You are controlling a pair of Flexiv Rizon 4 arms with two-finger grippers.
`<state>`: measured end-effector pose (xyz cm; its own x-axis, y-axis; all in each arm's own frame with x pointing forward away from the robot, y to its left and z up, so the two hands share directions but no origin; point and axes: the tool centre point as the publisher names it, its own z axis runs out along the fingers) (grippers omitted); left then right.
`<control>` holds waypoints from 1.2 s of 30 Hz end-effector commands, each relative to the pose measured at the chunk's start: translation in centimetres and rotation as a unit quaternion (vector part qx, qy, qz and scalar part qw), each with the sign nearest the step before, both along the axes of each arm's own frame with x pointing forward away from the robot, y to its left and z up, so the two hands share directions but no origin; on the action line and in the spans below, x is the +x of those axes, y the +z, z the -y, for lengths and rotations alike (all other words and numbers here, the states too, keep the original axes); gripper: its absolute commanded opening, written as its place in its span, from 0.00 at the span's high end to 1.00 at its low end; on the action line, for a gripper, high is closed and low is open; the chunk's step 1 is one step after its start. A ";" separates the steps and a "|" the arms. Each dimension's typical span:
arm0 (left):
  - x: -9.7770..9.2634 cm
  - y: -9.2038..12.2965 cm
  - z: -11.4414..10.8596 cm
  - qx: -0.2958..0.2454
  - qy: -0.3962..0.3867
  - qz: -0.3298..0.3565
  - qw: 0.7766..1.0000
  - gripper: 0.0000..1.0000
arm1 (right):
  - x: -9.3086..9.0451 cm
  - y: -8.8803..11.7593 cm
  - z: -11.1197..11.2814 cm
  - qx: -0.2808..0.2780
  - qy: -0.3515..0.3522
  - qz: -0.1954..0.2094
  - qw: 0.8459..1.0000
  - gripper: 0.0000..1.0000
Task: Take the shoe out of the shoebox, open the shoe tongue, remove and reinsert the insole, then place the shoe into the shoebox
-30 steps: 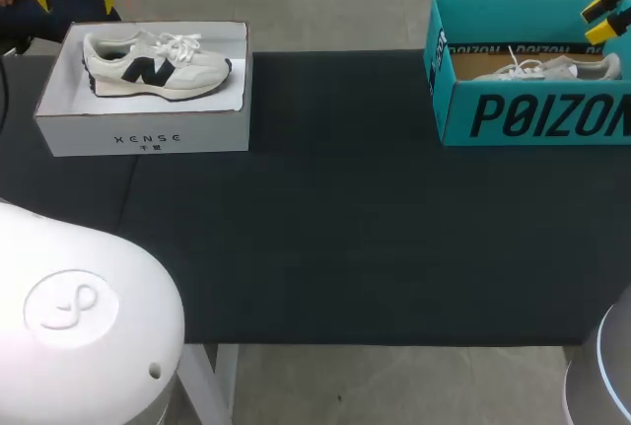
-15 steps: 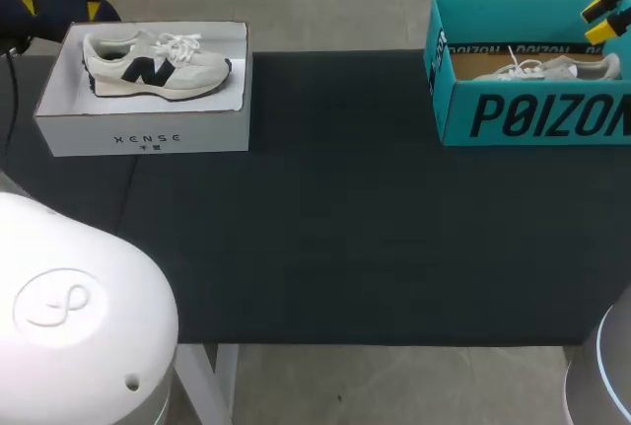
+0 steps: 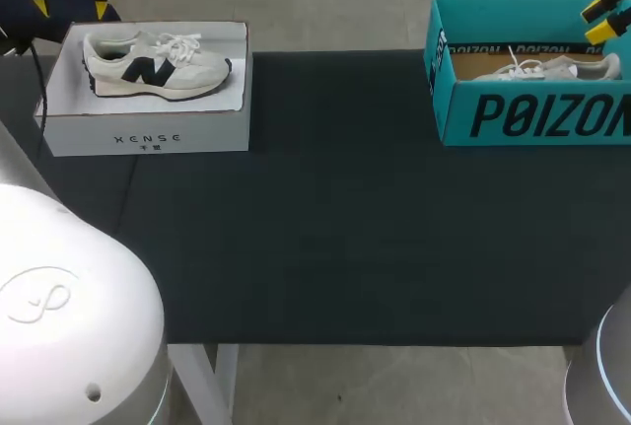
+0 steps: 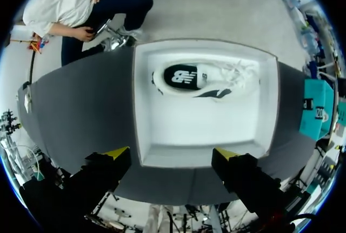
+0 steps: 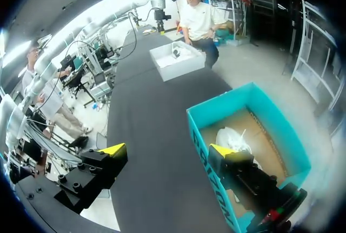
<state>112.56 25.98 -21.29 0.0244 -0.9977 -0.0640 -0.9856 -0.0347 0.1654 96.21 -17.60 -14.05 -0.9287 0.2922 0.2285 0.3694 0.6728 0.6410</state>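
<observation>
Dark table (image 3: 335, 228) holds the white shoebox (image 3: 148, 134); near it my left gripper (image 4: 171, 152), wide open and empty, should slowly pinch the shoe (image 3: 158, 65) around its middle.

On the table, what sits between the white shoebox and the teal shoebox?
Nothing. In the head view, only bare black table stretches between the white shoebox and the teal shoebox.

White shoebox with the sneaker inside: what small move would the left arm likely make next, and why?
Probably ease the left gripper forward until it is over the sneaker. Its fingers stand open above the rim of the white shoebox, and the sneaker lies untouched inside, ahead of them.
</observation>
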 end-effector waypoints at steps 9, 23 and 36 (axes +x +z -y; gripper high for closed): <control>1.1 0.0 -0.1 -0.002 0.003 -0.047 0.999 0.00 | 0.0 0.0 0.0 -0.001 0.000 0.000 1.000 0.00; 5.6 -3.5 -3.8 0.029 0.002 0.006 1.000 0.00 | 0.0 0.0 0.0 -0.001 0.000 0.000 1.000 0.00; 8.4 -6.9 -2.7 0.002 0.034 0.036 0.999 0.00 | 0.0 0.0 0.0 -0.001 0.000 0.000 1.000 0.00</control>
<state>118.23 28.27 -27.18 0.0969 -0.9922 -0.0784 -0.9936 -0.1010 0.0501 96.21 -17.59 -14.06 -0.9287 0.2921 0.2285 0.3694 0.6728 0.6411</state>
